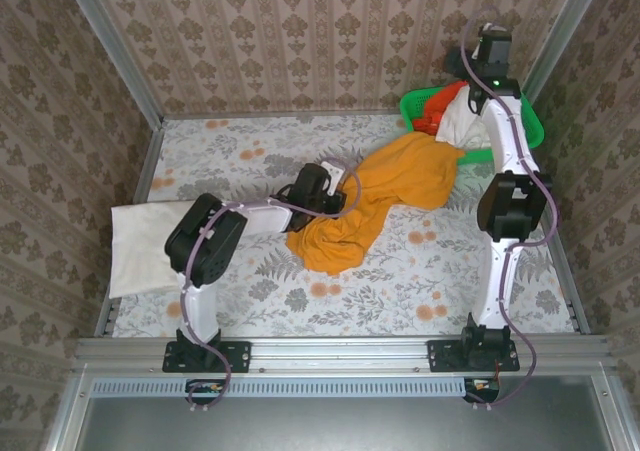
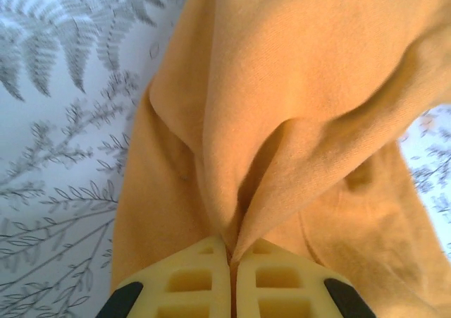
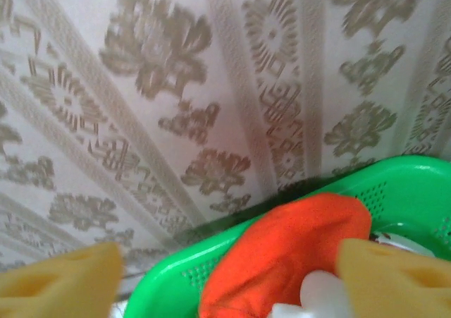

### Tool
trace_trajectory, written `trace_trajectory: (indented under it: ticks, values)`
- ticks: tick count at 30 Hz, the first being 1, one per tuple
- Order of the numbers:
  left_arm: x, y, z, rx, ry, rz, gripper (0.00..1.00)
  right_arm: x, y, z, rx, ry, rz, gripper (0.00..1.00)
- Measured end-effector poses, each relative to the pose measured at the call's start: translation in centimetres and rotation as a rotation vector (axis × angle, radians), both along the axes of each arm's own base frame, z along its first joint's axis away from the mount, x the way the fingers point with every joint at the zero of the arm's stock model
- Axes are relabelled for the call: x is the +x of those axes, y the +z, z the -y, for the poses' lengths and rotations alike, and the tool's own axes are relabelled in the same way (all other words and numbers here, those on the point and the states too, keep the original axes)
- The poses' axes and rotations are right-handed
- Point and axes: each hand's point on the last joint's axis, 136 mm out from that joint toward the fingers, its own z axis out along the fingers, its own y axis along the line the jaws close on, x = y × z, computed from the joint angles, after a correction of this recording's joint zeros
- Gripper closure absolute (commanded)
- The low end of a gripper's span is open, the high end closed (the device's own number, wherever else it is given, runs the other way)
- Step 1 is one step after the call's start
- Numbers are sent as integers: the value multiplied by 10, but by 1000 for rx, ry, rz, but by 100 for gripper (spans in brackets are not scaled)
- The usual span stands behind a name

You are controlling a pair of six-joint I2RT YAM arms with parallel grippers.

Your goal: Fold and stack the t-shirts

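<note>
Two risks stand out. The left gripper [image 2: 231, 261] is clamped on only a thin ridge of the crumpled amber-orange fabric t-shirt [image 2: 303, 85], which lies mid-table trailing toward 1 o'clock, so a pull may slip or bunch it. That far end may snag the green plastic lattice basket [image 3: 416, 191], above which the right gripper [image 3: 229, 279] hangs spread wide and empty.

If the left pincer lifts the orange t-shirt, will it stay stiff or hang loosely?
Probably floppy: the orange t-shirt bunches into folds where the left pincer pinches it. It would likely trail and drag, since it sprawls crumpled across the table.
</note>
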Motion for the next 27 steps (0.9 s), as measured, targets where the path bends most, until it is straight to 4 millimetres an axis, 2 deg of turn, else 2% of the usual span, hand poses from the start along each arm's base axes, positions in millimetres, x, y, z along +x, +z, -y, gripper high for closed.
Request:
trace_trajectory:
  ticks: [2,4,7,9,11,16,17,21,22,24,27]
  values:
    - [2,14,-4,-17,9,20,100,-2,-10,-4,-12,11,-25,3]
    - [5,25,-11,-29,23,36,100,-14,-27,-8,-17,21,-68,3]
    - [9,35,-25,-42,53,46,100,-42,-53,-18,-18,42,-135,3]
    - [12,40,-35,-46,72,50,100,-60,-62,-27,-12,62,-157,3]
    - [15,47,-46,-50,92,56,100,-80,-66,-41,-2,89,-163,3]
    - [26,74,-71,-76,143,89,100,-129,-59,-84,67,190,-120,4]
    - [28,77,-76,-78,153,90,93,-136,-59,-91,77,208,-115,4]
    - [38,76,-97,-73,201,68,24,-169,-70,-131,116,296,-128,5]
    - [40,76,-102,-71,219,69,14,-177,-78,-143,131,325,-141,4]
    - [36,79,-113,-64,261,78,1,-190,-95,-164,151,369,-180,5]
    - [16,82,-136,-57,343,87,0,-213,-131,-193,176,419,-268,7]
